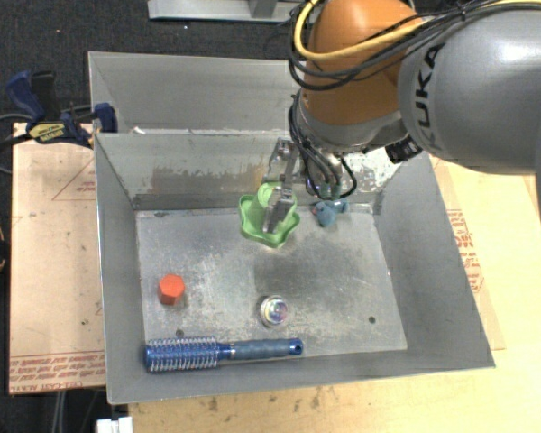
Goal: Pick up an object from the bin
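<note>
My gripper hangs low over the back middle of the bin, its fingers spread apart and open. The left finger reaches down into a light green, soft, cup-like thing that lies near the back wall. The right finger stands just right of the green thing, and a small light blue piece shows at its tip. Whether that piece lies on the bin floor or belongs to the finger I cannot tell. Nothing is clamped between the two fingers.
A small orange-red cylinder stands at the left of the floor. A shiny round silver thing lies front of centre. A blue hairbrush lies along the front wall. The arm with its orange cover fills the upper right.
</note>
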Robot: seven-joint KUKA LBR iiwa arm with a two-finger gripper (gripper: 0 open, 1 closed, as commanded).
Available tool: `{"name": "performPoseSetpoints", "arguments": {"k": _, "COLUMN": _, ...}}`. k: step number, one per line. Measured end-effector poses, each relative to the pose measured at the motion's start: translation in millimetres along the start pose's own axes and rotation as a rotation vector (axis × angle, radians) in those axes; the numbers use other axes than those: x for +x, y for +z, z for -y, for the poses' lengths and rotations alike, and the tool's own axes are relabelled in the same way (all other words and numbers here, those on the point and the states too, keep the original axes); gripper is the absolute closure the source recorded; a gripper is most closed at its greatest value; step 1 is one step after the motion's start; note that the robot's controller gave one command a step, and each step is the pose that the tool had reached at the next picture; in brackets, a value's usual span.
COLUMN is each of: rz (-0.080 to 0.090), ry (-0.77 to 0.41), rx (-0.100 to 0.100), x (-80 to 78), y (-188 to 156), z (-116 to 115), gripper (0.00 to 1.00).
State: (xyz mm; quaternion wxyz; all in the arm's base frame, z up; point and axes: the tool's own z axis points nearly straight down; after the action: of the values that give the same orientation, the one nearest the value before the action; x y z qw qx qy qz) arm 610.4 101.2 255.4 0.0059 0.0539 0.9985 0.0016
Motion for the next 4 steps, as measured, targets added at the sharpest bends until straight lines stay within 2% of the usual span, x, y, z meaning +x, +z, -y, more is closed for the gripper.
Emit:
{"name": "performPoseSetpoints", "arguments": {"k": 1, "rz": -0.009, "ry": 0.0, "rx": 0.002, "x": 1.7, "y": 5, "z": 0, "gripper": 1.0}}
{"name": "performPoseSetpoints", "arguments": {"k": 3, "rz": -0.009, "ry": 0.0, "rx": 0.002, "x": 1.7, "y": 5, "z": 0, "gripper": 1.0}}
{"name": "performPoseSetpoints", "arguments": {"k": 4, "rz": -0.002, "ry": -0.03, "rx": 0.0, "x": -8.3, "y": 139, "z": -7, "gripper": 1.0}}
